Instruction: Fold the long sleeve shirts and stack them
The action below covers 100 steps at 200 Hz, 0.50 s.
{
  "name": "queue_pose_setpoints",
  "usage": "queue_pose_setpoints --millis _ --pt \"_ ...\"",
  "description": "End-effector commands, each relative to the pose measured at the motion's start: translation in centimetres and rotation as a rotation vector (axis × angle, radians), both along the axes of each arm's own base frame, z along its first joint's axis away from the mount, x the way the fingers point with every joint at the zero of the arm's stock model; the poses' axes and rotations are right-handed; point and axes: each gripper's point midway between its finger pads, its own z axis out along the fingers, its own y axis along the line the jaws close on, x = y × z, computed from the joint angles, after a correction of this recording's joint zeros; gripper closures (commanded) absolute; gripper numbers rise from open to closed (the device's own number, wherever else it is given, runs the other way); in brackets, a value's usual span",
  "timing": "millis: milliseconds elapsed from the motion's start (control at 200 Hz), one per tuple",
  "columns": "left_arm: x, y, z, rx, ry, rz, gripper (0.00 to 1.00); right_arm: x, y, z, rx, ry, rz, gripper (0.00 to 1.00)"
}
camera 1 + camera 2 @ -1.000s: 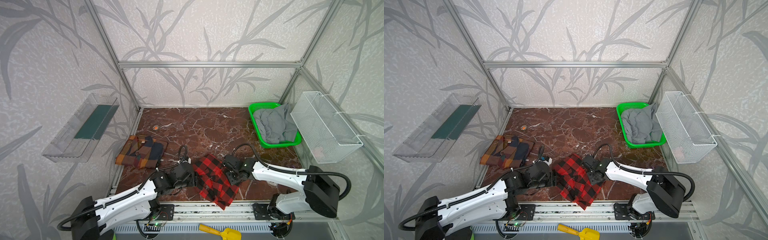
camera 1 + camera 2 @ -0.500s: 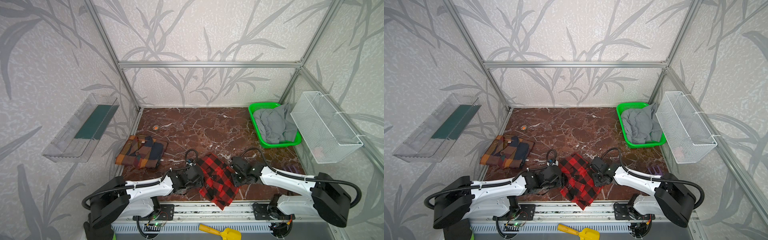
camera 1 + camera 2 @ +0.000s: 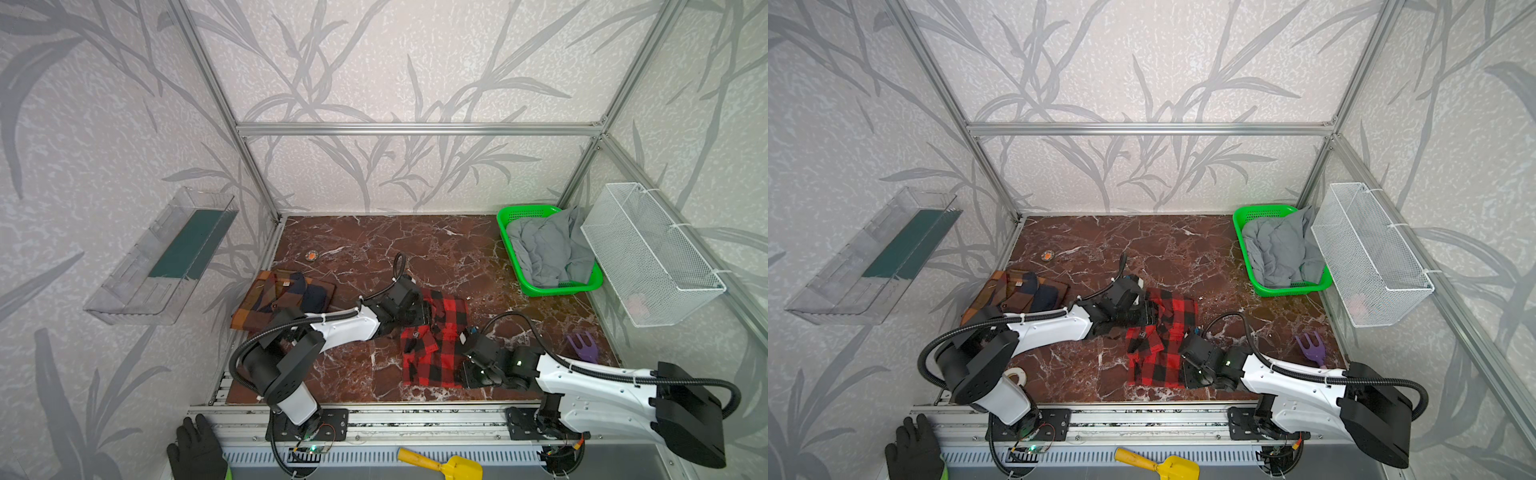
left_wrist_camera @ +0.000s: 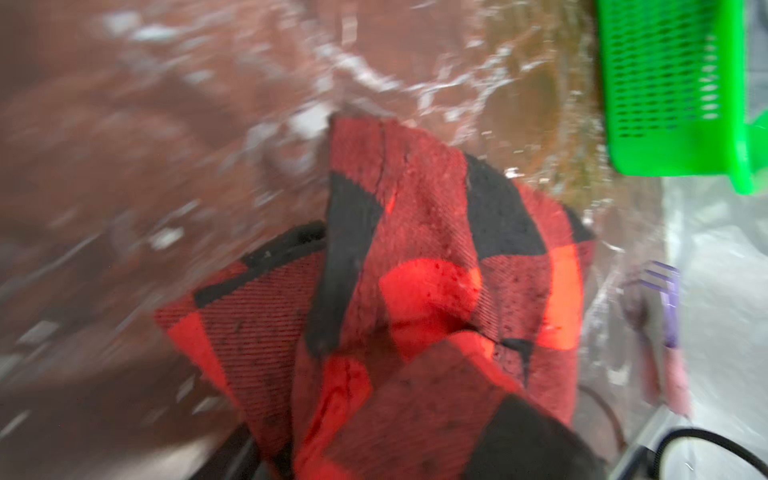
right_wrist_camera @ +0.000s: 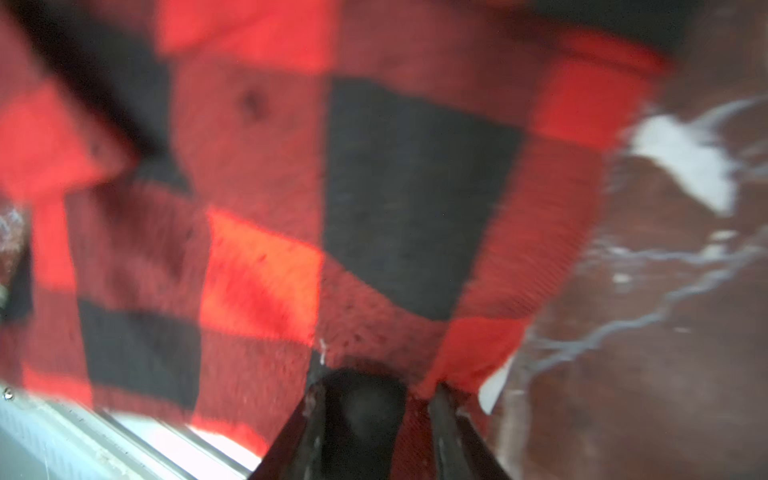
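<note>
Both wrist views blurred, red-and-black shirt [image 3: 440,332] part-covered

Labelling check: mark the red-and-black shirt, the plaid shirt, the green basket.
red-and-black check cloth shirt [image 3: 434,365]: in a top view, near half.
brown-orange-navy plaid cloth shirt [image 3: 278,297]: in a top view, middle.
green plastic basket [image 3: 523,214]: in a top view, back wall.

Folded shirt [image 3: 286,299] left, second shirt [image 3: 436,345] middle, basket [image 3: 508,241] back-right
</note>
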Motion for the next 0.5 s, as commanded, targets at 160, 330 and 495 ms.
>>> queue_pose_setpoints --millis 160,330,495 --pt "4.2 -4.8 5.1 -0.075 -0.072 -0.197 0.33 0.1 5.0 -0.2 0.028 -0.012 -0.009 0.57" --pt "7.4 -1.0 7.8 -0.008 -0.058 -0.099 0.3 1.2 7.9 0.0 0.019 -0.02 0.027 0.54" --pt "8.6 5.4 10.4 0.054 -0.051 0.035 0.24 2.1 9.1 1.4 0.015 -0.053 0.06 0.52"
